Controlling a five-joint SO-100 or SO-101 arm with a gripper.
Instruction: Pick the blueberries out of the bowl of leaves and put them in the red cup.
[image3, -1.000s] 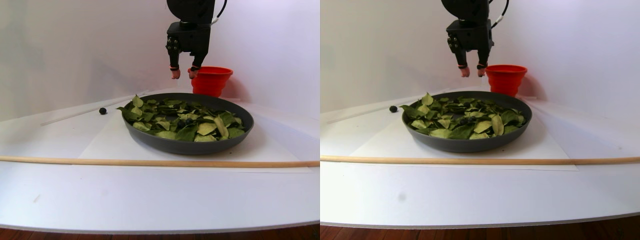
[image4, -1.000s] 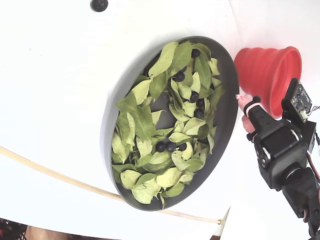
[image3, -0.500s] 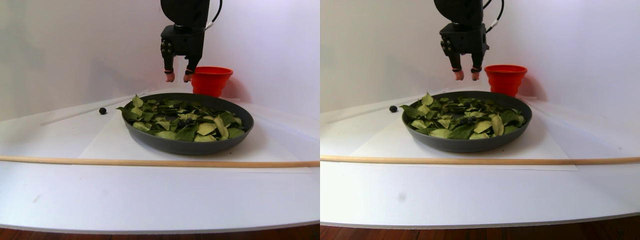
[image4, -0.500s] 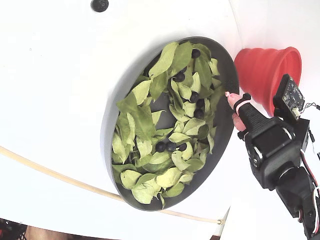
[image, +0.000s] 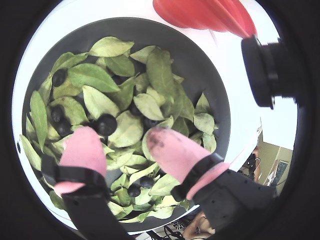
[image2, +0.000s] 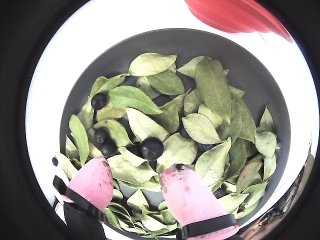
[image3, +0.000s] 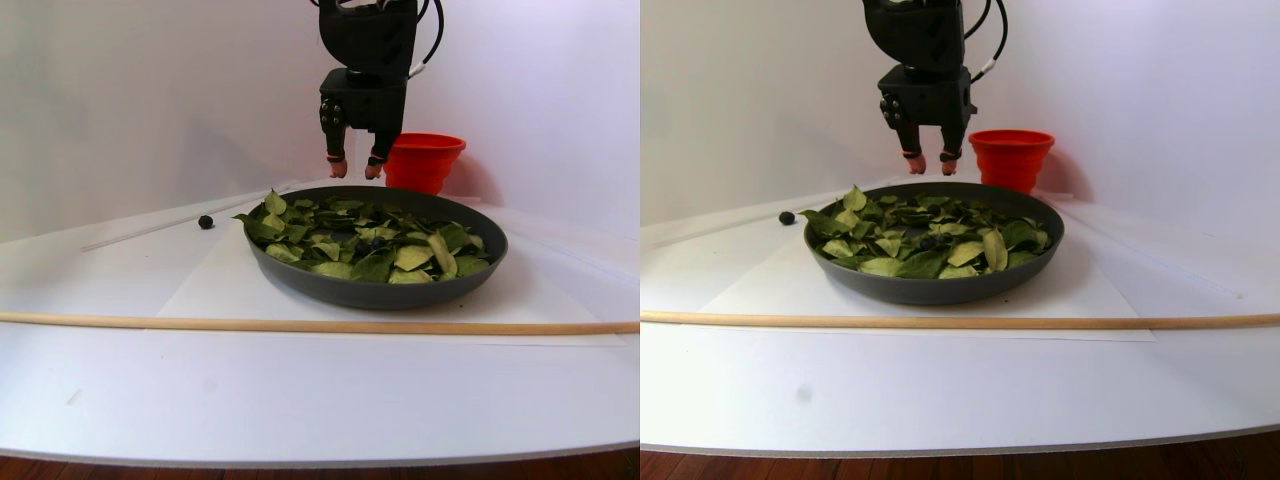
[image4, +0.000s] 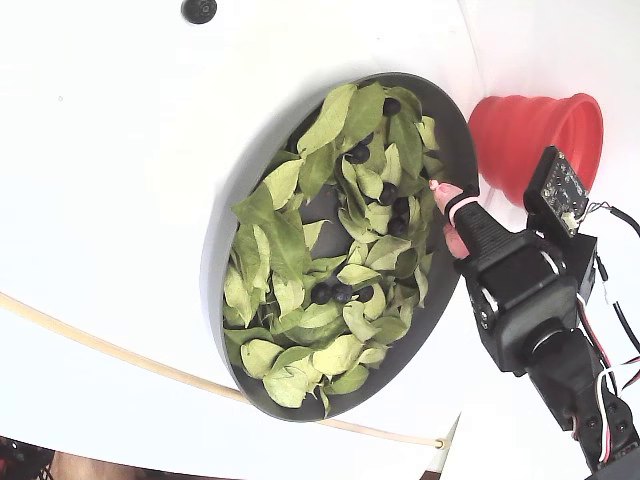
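1. Counter (image3: 300, 400) first: a wide white curved surface carrying everything, with a long thin wooden rod (image3: 300, 324) lying across it in front of the bowl.
2. The wide, shallow dark grey round bowl (image4: 455, 150) is heaped with light and dark green oval leaves (image4: 280, 235). It sits mid-counter, untouched.
3. My black arm has edged over in the past second. A second ago it hung beside the cup, at the bowl's rim; now it reaches in over the bowl's cup-side edge in the fixed view.
4. The red ribbed collapsible silicone cup (image4: 540, 140) stands just beside the bowl's far rim. I cannot see inside it.
5. My gripper (image2: 135, 192) is released, its pink-tipped fingers (image: 172, 150) spread with nothing between them. It hovers above the leaves, clear of them in the stereo pair view, and lower than half a second ago.
6. The small round blue-black blueberries (image2: 151, 148) lie scattered among the leaves. One sits just ahead of my fingertips in both wrist views, with a few more (image2: 102, 136) off to its left there. A separate cluster (image4: 340, 293) shows nearer the bowl's middle in the fixed view.
7. One stray dark berry (image3: 205, 221) rests on the counter, well apart from the bowl.
8. My reading: I have come across from the cup for another pick, and many berries remain. The next move calls for lowering onto that near berry without pinching a leaf along with it.
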